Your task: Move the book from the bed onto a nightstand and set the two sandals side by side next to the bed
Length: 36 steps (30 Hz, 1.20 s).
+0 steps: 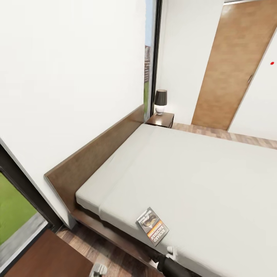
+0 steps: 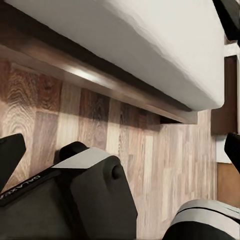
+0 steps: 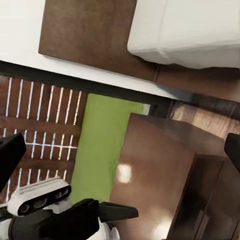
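Note:
The book [image 1: 152, 226], dark grey with an orange band, lies flat on the bed's whitish mattress [image 1: 200, 173] near its front edge. The brown headboard [image 1: 96, 154] runs along the left wall. A small reddish-brown nightstand [image 1: 161, 119] stands at the bed's far corner, and another nightstand [image 1: 46, 256] sits at the lower left, its top [image 3: 155, 185] also under the right wrist camera. My left gripper [image 2: 121, 150] is open over the plank floor beside the bed frame [image 2: 100, 80]. My right gripper [image 3: 121, 150] is open above the near nightstand. The sandals are out of view.
A black-shaded lamp [image 1: 161, 100] stands on the far nightstand. A brown door [image 1: 231, 65] is at the back right, and a tall dark-framed window [image 1: 152, 57] rises behind the headboard. Another window [image 1: 15, 207] is at the lower left. Part of my arm [image 1: 169, 263] shows low by the mattress edge.

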Available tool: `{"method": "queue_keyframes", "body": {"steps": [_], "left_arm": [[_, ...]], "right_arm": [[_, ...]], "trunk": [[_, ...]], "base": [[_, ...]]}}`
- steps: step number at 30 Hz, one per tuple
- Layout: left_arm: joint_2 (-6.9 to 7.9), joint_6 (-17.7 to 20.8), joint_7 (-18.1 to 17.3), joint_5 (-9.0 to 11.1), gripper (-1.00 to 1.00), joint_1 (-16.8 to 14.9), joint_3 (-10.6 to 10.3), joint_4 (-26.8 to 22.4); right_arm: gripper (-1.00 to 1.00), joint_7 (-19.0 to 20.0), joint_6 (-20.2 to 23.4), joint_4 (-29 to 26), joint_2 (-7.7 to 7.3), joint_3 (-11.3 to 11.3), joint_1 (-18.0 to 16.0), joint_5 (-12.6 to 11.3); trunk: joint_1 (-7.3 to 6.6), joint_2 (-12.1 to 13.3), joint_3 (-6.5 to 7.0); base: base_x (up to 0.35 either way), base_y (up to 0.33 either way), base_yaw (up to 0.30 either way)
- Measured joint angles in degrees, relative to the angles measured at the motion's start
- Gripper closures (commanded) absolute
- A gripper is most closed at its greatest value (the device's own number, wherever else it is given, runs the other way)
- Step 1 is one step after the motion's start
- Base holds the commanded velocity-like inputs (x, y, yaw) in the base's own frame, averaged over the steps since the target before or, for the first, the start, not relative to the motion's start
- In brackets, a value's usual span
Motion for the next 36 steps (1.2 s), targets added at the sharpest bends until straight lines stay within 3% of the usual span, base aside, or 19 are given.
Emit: {"method": "queue_keyframes", "body": {"steps": [5,7,12,14,36], "left_arm": [[0.03,-0.32,3.08,0.09,-1.00,0.00,-0.02,0.47],[0.04,-0.34,3.43,0.10,-1.00,0.00,-0.02,0.67],[-0.02,-0.36,3.74,0.12,-1.00,0.00,-0.02,1.53],[-0.04,-0.37,3.77,0.12,-1.00,0.00,-0.02,1.62],[-0.12,-0.37,3.79,0.12,-1.00,0.00,-0.02,1.77]], "right_arm": [[-1.00,-0.20,-0.49,-0.02,2.21,-0.09,-0.08,-0.65],[-1.00,-0.69,-0.59,0.01,2.63,-0.12,-0.08,-2.35],[-1.00,-5.28,-0.93,0.13,3.34,-0.16,-0.08,-9.60],[-1.00,-5.98,-1.01,0.16,3.44,-0.16,-0.08,-10.82],[-1.00,-5.71,0.00,1.46,3.51,-0.02,-0.01,-11.76]], "trunk": [[0.00,0.00,0.00],[0.00,0.00,0.00],[0.00,0.00,0.00],[0.00,0.00,0.00],[0.00,0.00,0.00]], "base": [[0.000,0.000,0.000],[0.000,0.000,0.000],[0.000,0.000,0.000],[0.000,0.000,0.000],[0.000,0.000,0.000]]}}
